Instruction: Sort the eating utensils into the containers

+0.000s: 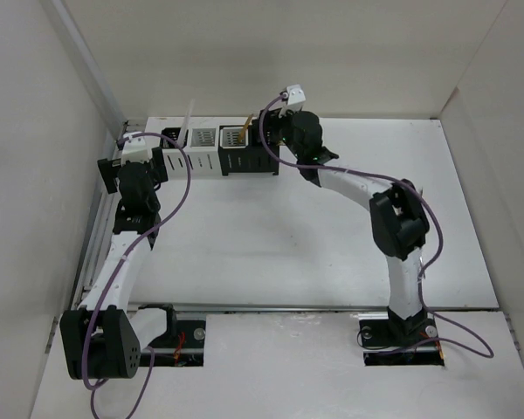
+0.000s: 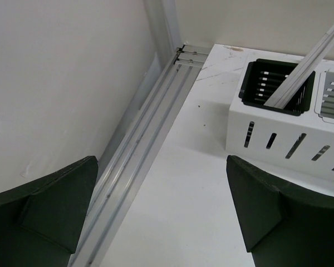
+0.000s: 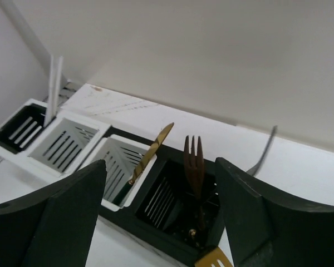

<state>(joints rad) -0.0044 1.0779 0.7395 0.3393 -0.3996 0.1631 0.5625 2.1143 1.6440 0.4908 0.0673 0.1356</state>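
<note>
At the far left, an aluminium rail point(image 2: 150, 128) runs along the foot of the wall point(image 2: 55, 83), at the edge of the white tabletop point(image 1: 288, 244). The left fingers point(image 2: 50, 206) hang well above the tabletop beside this rail. They are spread wide apart with nothing between them, and sit close to the left end of the row of containers point(image 1: 220, 161) without touching it.

The row stands along the far edge of the tabletop. Its leftmost compartment point(image 2: 278, 83) has a white body with slits in its front and a dark slotted interior. The thin white sticks point(image 2: 306, 67) stand in it, leaning up and to the right. The next compartment point(image 3: 69, 142) is white and slotted, and no utensil shows in it.

The third compartment point(image 3: 119, 161) has a white rim, and a gold knife point(image 3: 150, 156) leans in it with its tip pointing up and to the right. The black compartment point(image 3: 175, 206) beside it holds a gold-copper fork point(image 3: 193, 164), upright with its tines up.

The right fingers point(image 3: 267, 217) hover over this black end of the row. They stand apart and grip nothing, and the fork lies below in the gap between them. A flat gold tip point(image 3: 214, 258) shows at the bottom edge of the right wrist view, and I cannot tell what it belongs to. Further right, a thin grey curved handle point(image 3: 264, 156) rises beyond the right finger.
</note>
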